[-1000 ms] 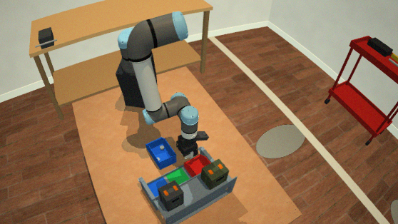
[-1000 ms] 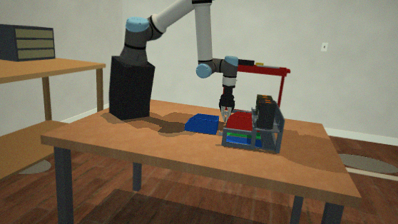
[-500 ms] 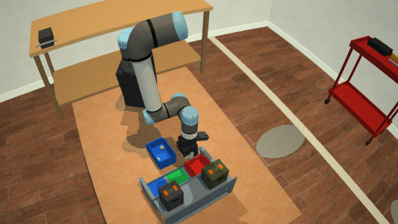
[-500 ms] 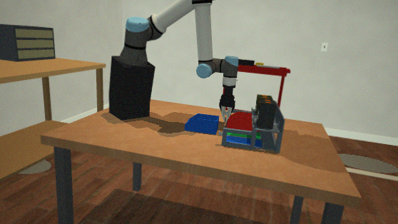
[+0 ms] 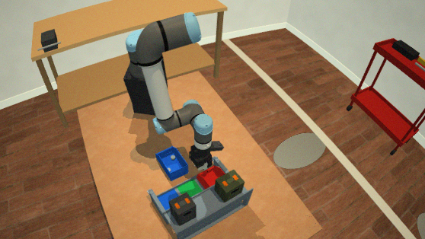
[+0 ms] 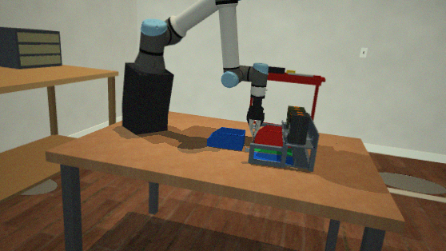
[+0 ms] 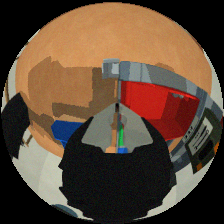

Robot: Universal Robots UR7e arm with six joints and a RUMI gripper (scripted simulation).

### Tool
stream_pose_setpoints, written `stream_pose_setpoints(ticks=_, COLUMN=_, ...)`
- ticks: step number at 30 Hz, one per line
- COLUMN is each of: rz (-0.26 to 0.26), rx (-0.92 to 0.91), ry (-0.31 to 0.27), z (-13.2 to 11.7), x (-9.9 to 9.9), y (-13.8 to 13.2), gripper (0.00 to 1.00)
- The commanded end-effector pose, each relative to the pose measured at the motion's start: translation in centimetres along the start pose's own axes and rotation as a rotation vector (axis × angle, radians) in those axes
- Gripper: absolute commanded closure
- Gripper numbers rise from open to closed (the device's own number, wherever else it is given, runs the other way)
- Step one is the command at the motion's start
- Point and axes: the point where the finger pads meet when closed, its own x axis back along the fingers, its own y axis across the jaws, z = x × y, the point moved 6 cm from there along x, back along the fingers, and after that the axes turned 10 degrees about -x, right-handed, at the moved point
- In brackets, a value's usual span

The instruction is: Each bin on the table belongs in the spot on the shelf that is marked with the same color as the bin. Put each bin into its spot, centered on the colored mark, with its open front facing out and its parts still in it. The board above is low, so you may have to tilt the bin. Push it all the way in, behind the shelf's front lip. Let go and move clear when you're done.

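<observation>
My gripper [image 5: 202,168] [image 6: 254,136] [image 7: 117,103] is shut and empty, pointing down at the open front of the red bin. The red bin [image 5: 210,176] [image 6: 269,137] [image 7: 145,102] is in the end section of the grey shelf [image 5: 228,209] [image 6: 284,157] [image 7: 145,71], open front toward the arm. It covers any mark beneath it; whether its front edge is behind the lip is unclear. The green mark [image 5: 189,187] and blue mark [image 5: 167,199] are uncovered. The blue bin [image 5: 177,164] [image 6: 225,140] [image 7: 63,131] stands on the table with small white parts inside.
A dark box [image 5: 183,211] and an olive box [image 5: 229,188] stand on the shelf's upper board, the olive one beside the red bin. The shelf's side walls rise at both ends. The blue bin is close to the gripper on the arm's side.
</observation>
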Motion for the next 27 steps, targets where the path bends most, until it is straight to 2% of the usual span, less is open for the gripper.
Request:
stream_pose_setpoints(ticks=1, rz=-0.002, rx=0.000, ry=0.000, z=0.02, x=0.06, y=0.11, gripper=1.00)
stream_pose_setpoints(ticks=27, rz=-0.002, rx=0.000, ry=0.000, z=-0.07, x=0.57, y=-0.39, gripper=1.00)
